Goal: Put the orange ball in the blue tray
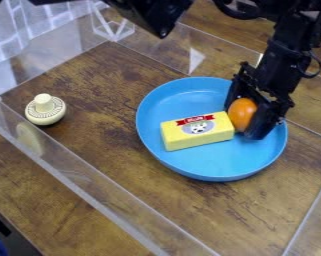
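A cream toy mushroom with ridged gills, stem up (45,109), stands on the wooden table (89,75) at nine o'clock, well apart from the work and in nobody's way. Clear strips, seemingly plastic, run along the table between five and ten o'clock.

Right of the mushroom sits the blue tray (210,168), a round shallow dish with a raised rim. A yellow block (198,129) with a printed label lies in it, left of its middle, close beside the orange ball and the nearest obstacle: a sweep toward nine o'clock would likely shove it.

The orange ball (243,114) is inside the tray's rim, toward two o'clock, with the black fingers of the gripper (247,112) around it. The gripper appears to be grasping the ball; whether the ball also bears on the tray floor cannot be told. Small, smooth and round, it is probably light and fairly firm, apt to slip or roll if pinched off-center. Opposite sides at its widest girth would offer the safest hold, and a low, gentle release should keep it from rolling. The arm reaches in from one o'clock, over the rim, which could catch a finger on the way out.
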`<state>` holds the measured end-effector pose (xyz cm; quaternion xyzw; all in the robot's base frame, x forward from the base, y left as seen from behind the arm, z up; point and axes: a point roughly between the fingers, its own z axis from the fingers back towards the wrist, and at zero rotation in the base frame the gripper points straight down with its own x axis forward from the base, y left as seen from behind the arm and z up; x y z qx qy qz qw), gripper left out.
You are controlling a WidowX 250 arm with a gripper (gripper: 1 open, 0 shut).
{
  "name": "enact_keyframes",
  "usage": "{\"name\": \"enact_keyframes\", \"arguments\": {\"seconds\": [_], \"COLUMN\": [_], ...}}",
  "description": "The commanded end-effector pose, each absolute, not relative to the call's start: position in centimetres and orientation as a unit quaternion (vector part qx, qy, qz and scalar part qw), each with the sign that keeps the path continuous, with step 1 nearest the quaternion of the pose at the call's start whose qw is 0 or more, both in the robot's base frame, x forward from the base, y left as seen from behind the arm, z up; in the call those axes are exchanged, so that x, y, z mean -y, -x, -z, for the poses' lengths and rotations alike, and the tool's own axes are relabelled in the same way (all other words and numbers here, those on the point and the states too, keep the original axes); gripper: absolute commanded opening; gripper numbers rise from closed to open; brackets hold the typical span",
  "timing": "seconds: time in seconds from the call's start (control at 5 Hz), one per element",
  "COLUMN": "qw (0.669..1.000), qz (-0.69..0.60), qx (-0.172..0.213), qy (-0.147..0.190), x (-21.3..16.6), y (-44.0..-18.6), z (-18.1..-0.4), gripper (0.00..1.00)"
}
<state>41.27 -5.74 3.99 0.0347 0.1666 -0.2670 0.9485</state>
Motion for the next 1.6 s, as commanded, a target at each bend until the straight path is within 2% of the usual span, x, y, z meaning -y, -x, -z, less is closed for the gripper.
{"name": "enact_keyframes", "arguments": {"seconds": [0.0,1.0,1.2,1.4], "qw": [0.960,0.960,0.960,0.960], "qz": [0.257,0.254,0.254,0.253], "qx": [-0.103,-0.109,-0.109,-0.110], "qy": [-0.044,-0.049,-0.049,-0.050], "x": [5.11,5.14,5.17,5.20], "y": [-41.94,-41.72,-41.70,-41.70], "z": [-9.75,-10.07,-10.07,-10.13], "gripper": [0.00,0.00,1.00,1.00]}}
